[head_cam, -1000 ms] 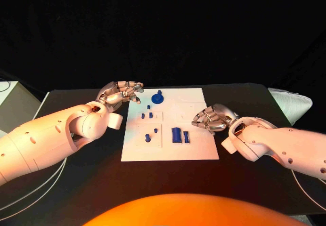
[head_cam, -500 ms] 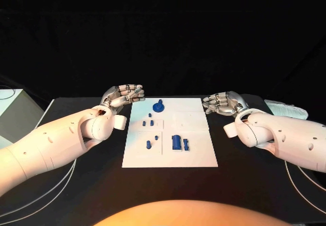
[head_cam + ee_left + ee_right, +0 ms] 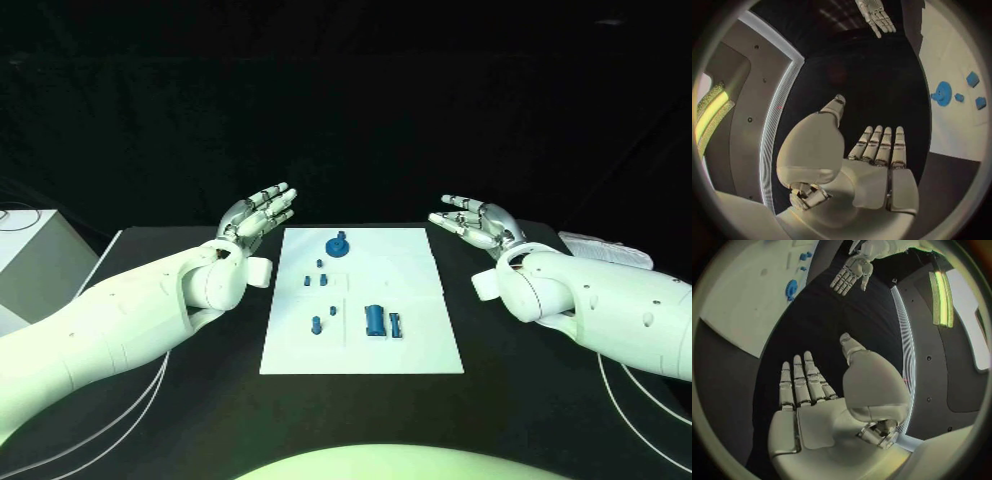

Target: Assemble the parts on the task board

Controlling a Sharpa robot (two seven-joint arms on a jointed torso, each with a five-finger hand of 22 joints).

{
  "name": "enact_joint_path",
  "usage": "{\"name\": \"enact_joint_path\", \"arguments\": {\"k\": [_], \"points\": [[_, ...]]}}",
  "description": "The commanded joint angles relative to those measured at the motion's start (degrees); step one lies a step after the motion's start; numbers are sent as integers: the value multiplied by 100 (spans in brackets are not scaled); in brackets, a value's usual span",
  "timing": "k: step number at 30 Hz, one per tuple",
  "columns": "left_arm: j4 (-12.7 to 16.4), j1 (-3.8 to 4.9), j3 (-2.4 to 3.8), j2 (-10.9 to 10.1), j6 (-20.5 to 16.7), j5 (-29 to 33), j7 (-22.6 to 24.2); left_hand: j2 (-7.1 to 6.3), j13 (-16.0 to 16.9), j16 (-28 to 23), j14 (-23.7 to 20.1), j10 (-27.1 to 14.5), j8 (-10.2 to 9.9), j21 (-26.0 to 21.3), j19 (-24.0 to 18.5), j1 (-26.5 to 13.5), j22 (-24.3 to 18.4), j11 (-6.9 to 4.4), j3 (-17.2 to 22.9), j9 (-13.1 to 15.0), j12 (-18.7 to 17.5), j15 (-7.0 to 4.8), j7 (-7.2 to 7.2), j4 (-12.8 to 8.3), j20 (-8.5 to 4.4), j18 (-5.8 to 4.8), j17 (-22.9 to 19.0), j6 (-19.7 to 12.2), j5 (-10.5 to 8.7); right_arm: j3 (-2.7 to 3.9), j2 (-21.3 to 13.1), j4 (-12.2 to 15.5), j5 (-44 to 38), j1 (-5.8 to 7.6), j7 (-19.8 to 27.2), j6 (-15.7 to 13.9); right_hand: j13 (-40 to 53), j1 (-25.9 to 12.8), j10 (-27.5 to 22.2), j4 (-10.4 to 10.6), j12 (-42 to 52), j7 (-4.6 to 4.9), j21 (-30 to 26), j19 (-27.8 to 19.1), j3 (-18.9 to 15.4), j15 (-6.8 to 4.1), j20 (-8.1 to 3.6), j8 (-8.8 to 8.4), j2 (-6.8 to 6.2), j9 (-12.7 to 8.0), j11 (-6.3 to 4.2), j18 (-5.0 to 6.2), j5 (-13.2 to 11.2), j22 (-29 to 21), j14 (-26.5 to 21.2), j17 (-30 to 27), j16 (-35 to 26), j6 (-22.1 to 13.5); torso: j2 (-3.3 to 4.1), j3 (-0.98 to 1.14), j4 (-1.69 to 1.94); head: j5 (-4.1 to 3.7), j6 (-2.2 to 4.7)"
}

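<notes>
On the black surface lies the board, blue parts on it. Left hand and right hand hover beside its far corners, fingers apart, holding nothing.

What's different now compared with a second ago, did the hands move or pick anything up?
Both hands pulled back off the task board and opened: the left hand uncurled beside its far left corner, the right hand moved from over the board's right side out past its far right corner. Neither holds anything. The blue parts lie as before.
</notes>
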Motion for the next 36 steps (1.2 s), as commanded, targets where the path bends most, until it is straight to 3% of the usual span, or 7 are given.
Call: {"name": "enact_joint_path", "arguments": {"k": [1, 2, 3, 4, 11, 18, 36], "points": [[215, 77, -80, -23, -381, 100, 105, 335, -127, -622, -1490, -1927, -504, -326, -1462, -2055, -482, -421, -627, -422, -202, -380, -350, -525, -583, -343, -275, -1617, -412, 75, -16, 281, 361, -46, 230, -359, -310, -1928, -3793, -459, -137, -405, -125, -1993, -916, -226, -462, -341, 465, -673, -299, -383, -414, -768, -2822, -871, -402, -1868, 4, 13, 32, -29, 158], [294, 104, -124, -39, -491, 126, 128, 335, -127, -622, -1490, -1927, -504, -326, -1462, -2269, -482, -421, -627, -422, -202, -380, -350, -525, -583, -343, -275, -1617, -412, 113, -26, 390, 464, -64, 286, -462, -310, -6076, -3793, -459, -137, -405, -125, -1993, -916, -226, -462, -341, 465, -673, -299, -383, -414, -768, -2822, -871, -402, -1868, 5, 17, 41, -38, 212], [379, 133, -171, -56, -608, 154, 153, 335, -127, -622, -1490, -1927, -504, -326, -1462, -2435, -482, -421, -627, -422, -202, -380, -350, -525, -583, -343, -275, -1617, -412, 153, -37, 507, 577, -83, 346, -573, -310, -6076, -3793, -459, -137, -405, -125, -1993, -916, -226, -462, -341, 465, -673, -299, -383, -414, -768, -2822, -871, -402, -1868, 5, 21, 51, -48, 271], [520, 182, -249, -84, -803, 202, 195, 335, -127, -622, -1490, -1927, -504, -326, -1462, -6474, -482, -421, -627, -422, -202, -380, -350, -525, -583, -343, -275, -1617, -412, 219, -56, 702, 763, -115, 446, -757, -310, -6076, -3793, -459, -137, -405, -125, -1993, -916, -226, -462, -341, 465, -673, -299, -383, -414, -768, -2822, -871, -402, -1868, 5, 28, 66, -65, 368], [1345, 467, -707, -249, -1948, 478, 439, 335, -127, -622, -1490, -1927, -504, -326, -1462, -6474, -482, -421, -627, -422, -202, -380, -350, -525, -583, -343, -275, -1617, -412, 498, -135, 1518, 1540, -247, 865, -1527, -310, -6076, -3793, -459, -137, -405, -125, -1993, -916, -226, -462, -341, 465, -673, -299, -383, -414, -768, -2822, -871, -402, -1868, 8, 62, 143, -146, 844], [1948, 675, -1041, -369, -2784, 680, 617, 335, -127, -622, -1490, -1927, -504, -326, -1462, -6474, -482, -421, -627, -422, -202, -380, -350, -525, -583, -343, -275, -1617, -412, 596, -163, 1803, 1812, -293, 1011, -1796, -310, -6076, -3793, -459, -137, -405, -125, -1993, -916, -226, -462, -341, 465, -673, -299, -383, -414, -768, -2822, -871, -402, -1868, 9, 79, 180, -186, 1077], [2110, 731, -1131, -401, -3009, 735, 665, 335, -127, -622, -1490, -1927, -504, -326, -1462, -6474, -482, -421, -627, -422, -202, -380, -350, -525, -583, -343, -275, -1617, -412, 596, -163, 1803, 1812, -293, 1011, -1796, -310, -6076, -3793, -459, -137, -405, -125, -1993, -916, -226, -462, -341, 465, -673, -299, -383, -414, -768, -2822, -871, -402, -1868, 9, 80, 182, -188, 1087]]}}
